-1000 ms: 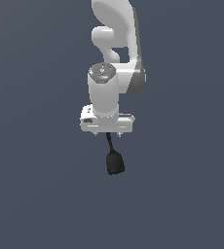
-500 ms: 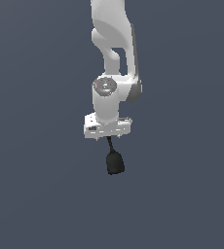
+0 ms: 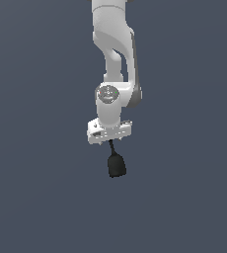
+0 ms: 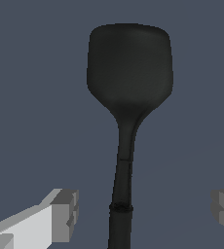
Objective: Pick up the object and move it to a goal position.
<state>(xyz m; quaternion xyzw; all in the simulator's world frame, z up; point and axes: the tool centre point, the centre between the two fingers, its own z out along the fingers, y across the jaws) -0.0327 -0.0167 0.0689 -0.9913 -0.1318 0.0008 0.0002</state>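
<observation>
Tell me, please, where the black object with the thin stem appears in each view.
Exterior view: the black object lies below the white end effector, near the picture's middle.
Wrist view: the black object fills the centre, between the two grey fingertips, not touching them.
Shared landmark: its stem, which points toward the end effector.

Open grey space surrounds the arm (image 3: 116, 59) everywhere; only the black object (image 3: 116, 165) lies beneath it.

White arm hanging vertically, tool (image 3: 110, 140) pointing down, fingers (image 4: 60, 216) spread wide
</observation>
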